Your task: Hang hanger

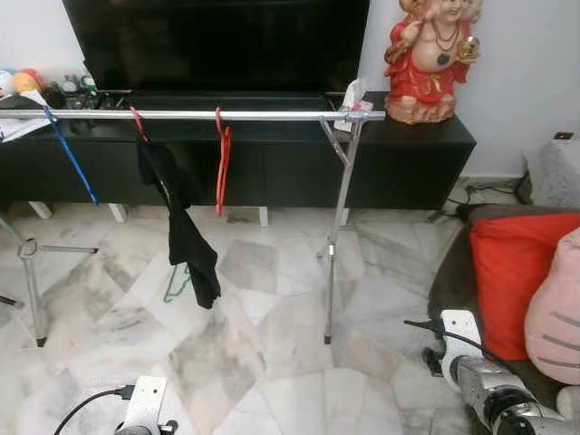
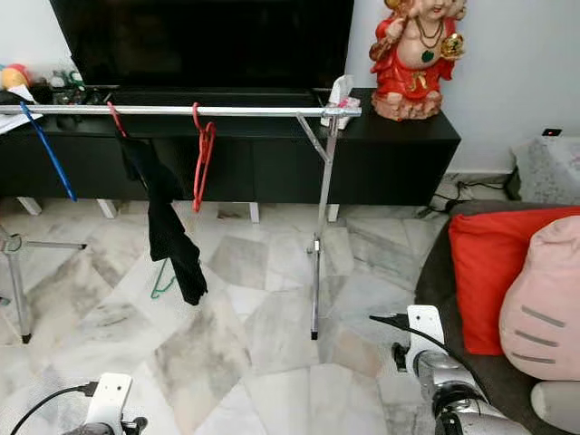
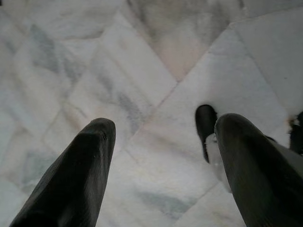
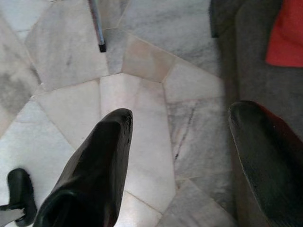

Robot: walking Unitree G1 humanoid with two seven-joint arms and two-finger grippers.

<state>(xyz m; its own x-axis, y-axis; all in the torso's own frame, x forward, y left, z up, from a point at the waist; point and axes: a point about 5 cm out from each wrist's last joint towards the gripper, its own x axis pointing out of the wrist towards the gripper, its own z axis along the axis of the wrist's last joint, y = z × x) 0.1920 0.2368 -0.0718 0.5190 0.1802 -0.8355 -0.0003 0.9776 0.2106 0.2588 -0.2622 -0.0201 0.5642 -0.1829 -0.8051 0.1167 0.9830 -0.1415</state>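
We find no readable text, label, brand, number or sign in any view. The television (image 1: 217, 41) shows a dark, blank screen. The statue (image 1: 428, 56) and the small items on the black cabinet (image 1: 408, 145) carry no lettering that we can make out. The cushions (image 2: 535, 281) bear no print that reads as text.

My matt black fingers (image 3: 71, 179) hang over a polished marble floor (image 1: 272, 344). Ahead, a shiny metal rail (image 1: 199, 115) carries a red plastic hanger (image 1: 223, 159) and black cloth (image 1: 186, 227).
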